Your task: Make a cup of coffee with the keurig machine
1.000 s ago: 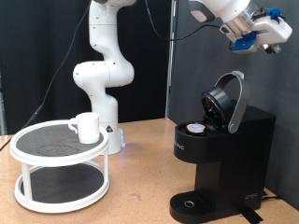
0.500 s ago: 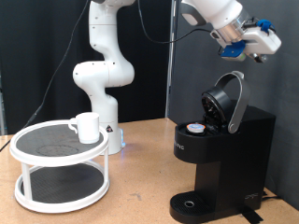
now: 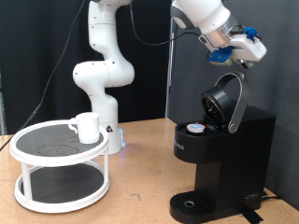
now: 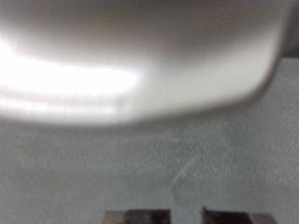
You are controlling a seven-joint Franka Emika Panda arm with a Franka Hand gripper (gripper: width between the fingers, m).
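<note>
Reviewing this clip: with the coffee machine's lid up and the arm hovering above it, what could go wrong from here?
The gripper hangs just above the raised lid of the coffee machine; a poorly aimed descent might knock the lid instead of closing it. The cup sits on the round stand, not on the drip tray, so brewing now would likely spill.

My arm [image 3: 101, 65]: glossy white rounded segments, bulbous joints, black cables trailing off the upper links. Blue fittings around my white hand [image 3: 234, 47]. Dark fingers [image 4: 149, 217], blurred in wrist view.
</note>
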